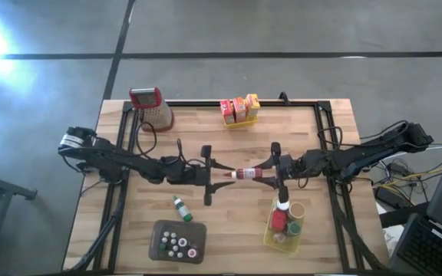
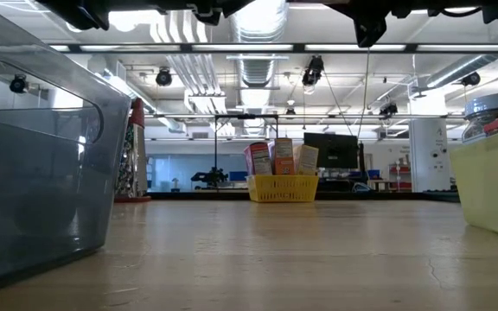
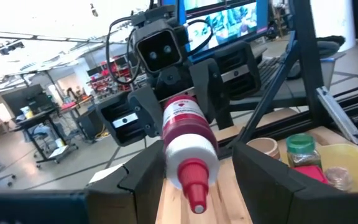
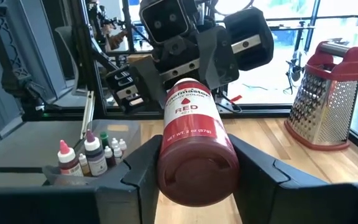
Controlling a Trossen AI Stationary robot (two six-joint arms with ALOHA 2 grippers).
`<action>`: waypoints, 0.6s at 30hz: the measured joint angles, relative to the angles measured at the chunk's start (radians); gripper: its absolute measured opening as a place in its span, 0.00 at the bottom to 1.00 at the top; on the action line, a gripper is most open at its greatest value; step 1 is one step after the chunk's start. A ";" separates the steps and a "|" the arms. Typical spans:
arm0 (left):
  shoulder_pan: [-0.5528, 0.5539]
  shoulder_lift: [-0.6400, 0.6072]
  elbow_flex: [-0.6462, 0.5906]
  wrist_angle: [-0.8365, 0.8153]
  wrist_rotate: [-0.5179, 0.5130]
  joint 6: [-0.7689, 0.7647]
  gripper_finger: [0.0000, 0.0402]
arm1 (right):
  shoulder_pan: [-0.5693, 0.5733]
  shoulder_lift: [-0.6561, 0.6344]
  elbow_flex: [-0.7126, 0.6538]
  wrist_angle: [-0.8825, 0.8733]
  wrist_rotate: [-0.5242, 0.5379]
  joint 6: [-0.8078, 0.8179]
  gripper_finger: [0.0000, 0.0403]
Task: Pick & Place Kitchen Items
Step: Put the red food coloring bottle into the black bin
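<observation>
Red bottle (image 1: 245, 174) hangs above the counter (image 1: 229, 146) — right gripper (image 1: 265, 173) jaws pinch its base, left gripper (image 1: 219, 175) jaws stand open around its capped end.

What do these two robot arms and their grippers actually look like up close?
Both arms are dark, slim and jointed, with black cables looping along them. The left arm carries a white label near its base. Each ends in a gripper: the left gripper and the right gripper both have two chunky, angular black fingers. Above each sits a boxy black camera housing with two round lenses, and small white stickers mark the finger mounts.
</observation>
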 joint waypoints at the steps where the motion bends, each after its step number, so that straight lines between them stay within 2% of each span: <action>1: 0.000 0.000 0.000 0.000 0.008 0.000 0.48 | 0.000 0.000 0.000 0.000 0.000 0.000 0.39; 11: 0.011 0.000 0.005 0.000 0.011 0.000 0.48 | 0.000 0.000 0.000 0.007 0.004 -0.001 0.36; 18: 0.012 0.000 0.005 -0.001 0.011 0.000 0.48 | 0.000 0.000 0.000 0.010 0.005 -0.001 0.39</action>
